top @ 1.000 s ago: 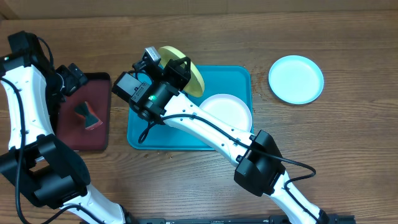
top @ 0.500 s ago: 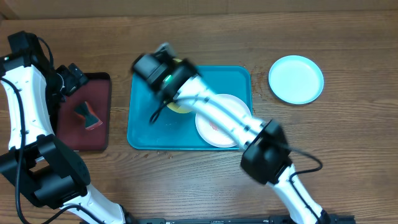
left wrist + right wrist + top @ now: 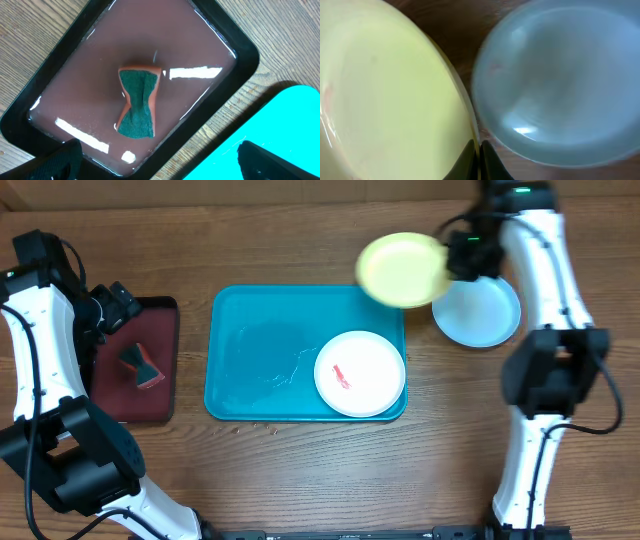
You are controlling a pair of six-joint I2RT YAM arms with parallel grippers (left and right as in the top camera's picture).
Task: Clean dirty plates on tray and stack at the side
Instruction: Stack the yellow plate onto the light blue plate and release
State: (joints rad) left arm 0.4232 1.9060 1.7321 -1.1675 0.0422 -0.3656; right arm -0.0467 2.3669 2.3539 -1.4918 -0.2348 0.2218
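The teal tray [image 3: 250, 380] lies mid-table, and its corner [image 3: 280, 130] shows in the left wrist view. A white plate [image 3: 360, 373] with a red smear sits in the tray's right part. My right gripper [image 3: 452, 260] is shut on the rim of the yellow-green plate [image 3: 400, 270], held in the air past the tray's back right corner. In the right wrist view that gripper [image 3: 477, 152] pinches the yellow-green plate [image 3: 385, 95] beside the light blue plate [image 3: 560, 80]. The light blue plate [image 3: 478, 310] rests on the table right of the tray. My left gripper [image 3: 157, 165] hangs open above the dark red tray.
A dark red, black-rimmed tray [image 3: 160, 395] lies left of the teal tray and holds an orange sponge with a green pad [image 3: 139, 102]. Wet streaks mark the teal tray's middle. The left arm [image 3: 40, 310] stands along the table's left edge.
The right arm has swung from the tray's back left to the back right, carrying the yellow-green plate next to the light blue plate. The white plate is now uncovered. The left arm is unmoved.
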